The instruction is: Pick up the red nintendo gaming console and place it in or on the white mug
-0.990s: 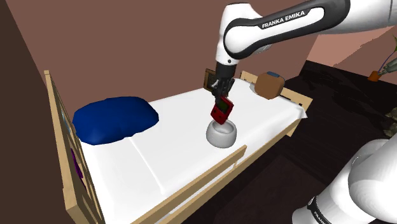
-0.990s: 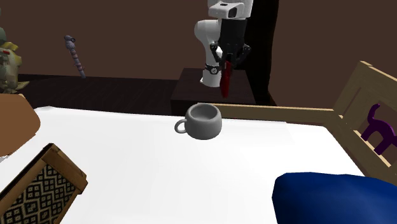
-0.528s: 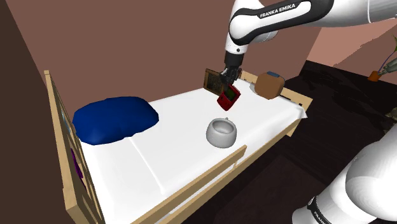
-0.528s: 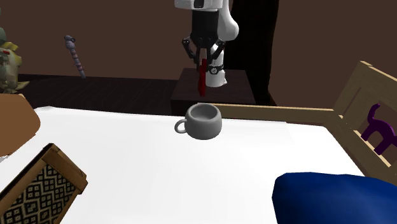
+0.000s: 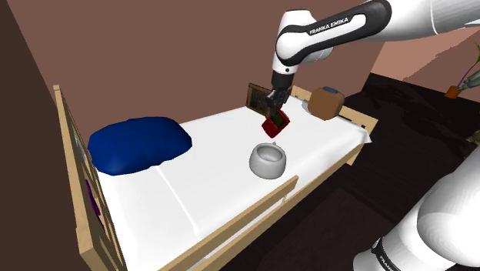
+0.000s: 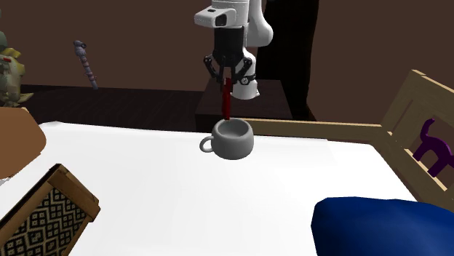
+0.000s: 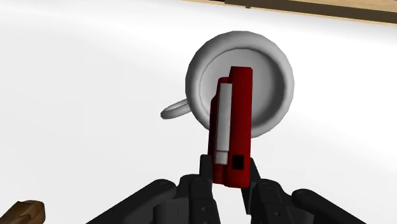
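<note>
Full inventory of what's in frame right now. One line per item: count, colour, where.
red handheld console: 1, red with a pale strip, clasped in the gripper, hanging just above the mug
round mug with a handle: 1, whitish grey, upright on the bed
soft pillow: 1, dark blue, at the headboard end of the bed
bed: 1, white sheet, light wooden frame
patterned wooden box: 1, brown with a black-and-white lattice, on the bed at the end away from the pillow
cat figure: 1, purple, on the headboard
rounded brown object: 1, brown with a blue top, at the bed's foot corner
robot arm: 1, white with dark joints, reaching over the bed
gripper: 1, black, shut on the console
</note>
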Available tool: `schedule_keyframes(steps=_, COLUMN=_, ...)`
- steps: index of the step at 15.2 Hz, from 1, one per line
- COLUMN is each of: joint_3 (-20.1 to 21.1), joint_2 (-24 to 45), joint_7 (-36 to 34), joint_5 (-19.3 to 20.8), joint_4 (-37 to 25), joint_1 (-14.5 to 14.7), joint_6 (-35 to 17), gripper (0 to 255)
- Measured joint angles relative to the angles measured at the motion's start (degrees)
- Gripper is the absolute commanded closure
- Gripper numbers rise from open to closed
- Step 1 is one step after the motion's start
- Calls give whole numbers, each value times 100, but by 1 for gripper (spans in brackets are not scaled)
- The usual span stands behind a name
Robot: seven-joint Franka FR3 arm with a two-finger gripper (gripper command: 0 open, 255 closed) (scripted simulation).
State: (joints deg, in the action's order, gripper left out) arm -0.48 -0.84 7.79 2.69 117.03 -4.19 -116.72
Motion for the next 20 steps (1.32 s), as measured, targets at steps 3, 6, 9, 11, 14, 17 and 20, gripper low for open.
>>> schedule_keyframes(steps=3, joint_3=3, joint_2=99, joint_7=-18, joint_5=6, joint_4=152, joint_1=2, joint_6=-250, gripper=255)
schedule_keyframes(steps=6, joint_3=2, joint_2=169, joint_7=-28, joint_5=12, joint_4=295, joint_1=2, joint_6=-464, gripper=255)
schedule_keyframes(steps=9, joint_3=5, joint_2=256, joint_7=-48, joint_5=18, joint_4=427, joint_1=5, joint_6=-682, gripper=255)
schedule_keyframes(steps=11, joint_3=0, joint_2=312, joint_7=-45, joint_5=21, joint_4=513, joint_1=0, joint_6=-824, gripper=255)
schedule_keyframes(steps=14, joint_3=-1, joint_2=390, joint_7=-55, joint_5=27, joint_4=565, joint_1=0, joint_6=-1018, gripper=255)
schedule_keyframes(steps=17, joint_3=-4, joint_2=405, joint_7=-47, joint_5=28, joint_4=563, joint_1=-4, joint_6=-1046, gripper=255)
schedule_keyframes(steps=20, joint_3=0, joint_2=399, joint_7=-56, joint_5=28, joint_4=578, joint_1=0, joint_6=-1052, gripper=0)
